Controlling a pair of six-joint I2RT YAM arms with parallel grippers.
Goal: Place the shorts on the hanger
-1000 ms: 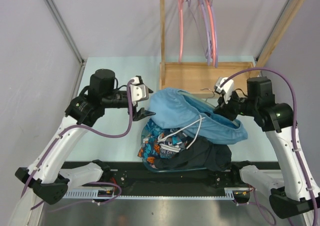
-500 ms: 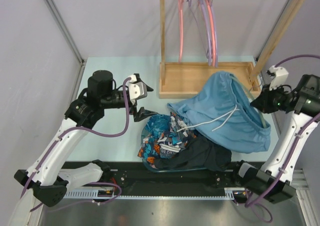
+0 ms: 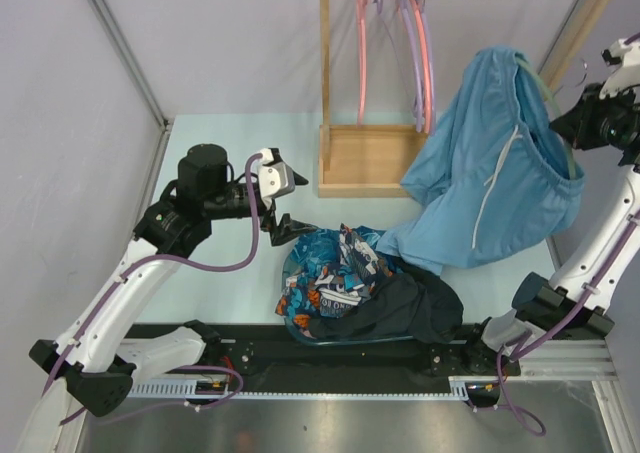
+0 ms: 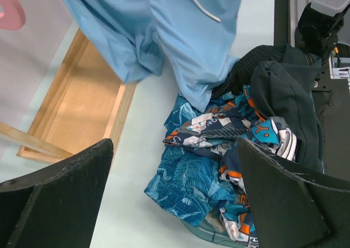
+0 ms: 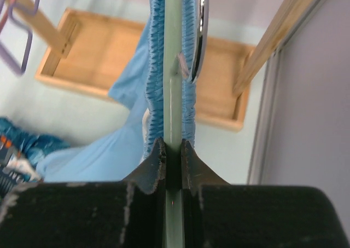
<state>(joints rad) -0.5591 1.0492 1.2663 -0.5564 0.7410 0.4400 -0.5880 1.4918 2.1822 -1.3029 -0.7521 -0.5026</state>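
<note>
The light blue shorts [image 3: 500,163] with a white drawstring hang in the air at the right, their waistband threaded over the sage hanger [image 3: 545,81]. My right gripper [image 3: 580,123] is shut on the hanger, high by the right wall. In the right wrist view the fingers [image 5: 158,155] pinch the hanger bar [image 5: 173,67] between two gathered folds of the shorts' waistband [image 5: 155,78], with the metal hook [image 5: 198,34] beside it. My left gripper [image 3: 285,205] is open and empty above the clothes pile. The shorts' legs [image 4: 164,29] hang in the left wrist view.
A blue-and-orange patterned garment [image 3: 330,278] and a black garment [image 3: 420,308] lie in a clear basket [image 3: 300,330] at the front middle. A wooden rack [image 3: 385,158] with pink and purple hangers [image 3: 415,43] stands at the back.
My right arm has swung up and to the right, lifting the hanger and shorts off the clothes pile into the air. My left arm has barely moved.
</note>
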